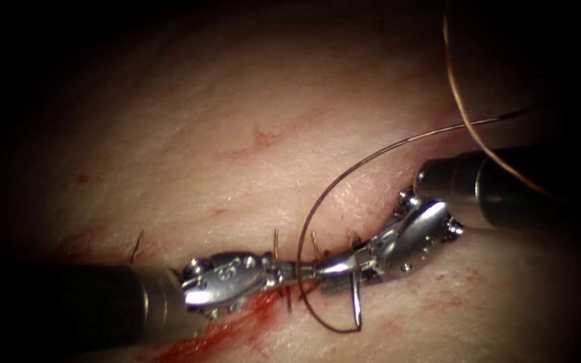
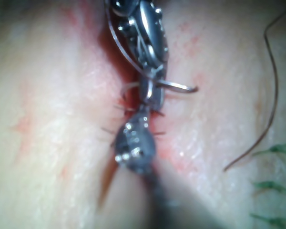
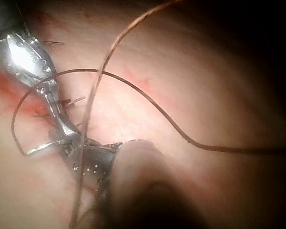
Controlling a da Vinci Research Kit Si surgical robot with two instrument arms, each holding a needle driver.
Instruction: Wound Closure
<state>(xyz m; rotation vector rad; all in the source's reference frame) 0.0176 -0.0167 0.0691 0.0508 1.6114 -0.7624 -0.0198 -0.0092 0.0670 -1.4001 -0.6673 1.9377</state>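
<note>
- The tissue [image 1: 250, 168] carries a cut [image 1: 284, 282] with short cut ends of thread [image 1: 276, 242] standing up along it and red fluid [image 1: 237, 323] pooled beside the left tool.
- The left tool [image 1: 297, 270] lies along the cut, its tip meeting the right tool's tip over the cut; the pictures do not let one tell how its jaws stand or whether they grip anything.
- The right tool [image 1: 331, 267] reaches the cut from the other side, its jaws closed on the needle [image 1: 356, 306] around the middle of its curve.
- The needle hangs out of the tissue, just below the cut, free of the surface.
- The thread [image 1: 344, 178] runs from the needle's low end in a loop across the cut and away over the tissue past the right tool's shaft.
</note>
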